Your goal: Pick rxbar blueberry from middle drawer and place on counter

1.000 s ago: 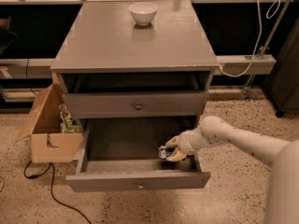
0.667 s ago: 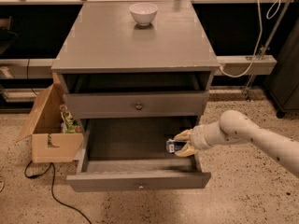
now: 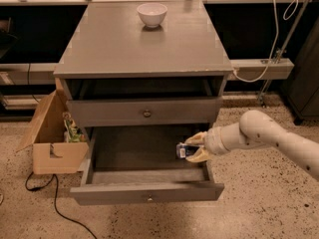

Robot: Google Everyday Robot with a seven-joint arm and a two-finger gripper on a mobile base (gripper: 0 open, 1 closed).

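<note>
The middle drawer [image 3: 144, 192] is pulled open at the bottom of the grey cabinet. My gripper [image 3: 191, 149] hangs over its right side, a little above the drawer floor, shut on the rxbar blueberry [image 3: 181, 151], a small dark bar with a pale label, held at its right end. The counter [image 3: 144, 36] is the broad grey top of the cabinet, well above the gripper. My pale arm [image 3: 269, 133] reaches in from the right.
A white bowl [image 3: 152, 13] stands at the back of the counter. A closed drawer front with a dark knob [image 3: 146, 113] sits above the open drawer. A cardboard box [image 3: 52, 138] stands on the floor at the left, with a cable [image 3: 55, 208] nearby.
My gripper has risen from the drawer floor with the bar in it and drawn a little up and right. The arm has swung higher.
</note>
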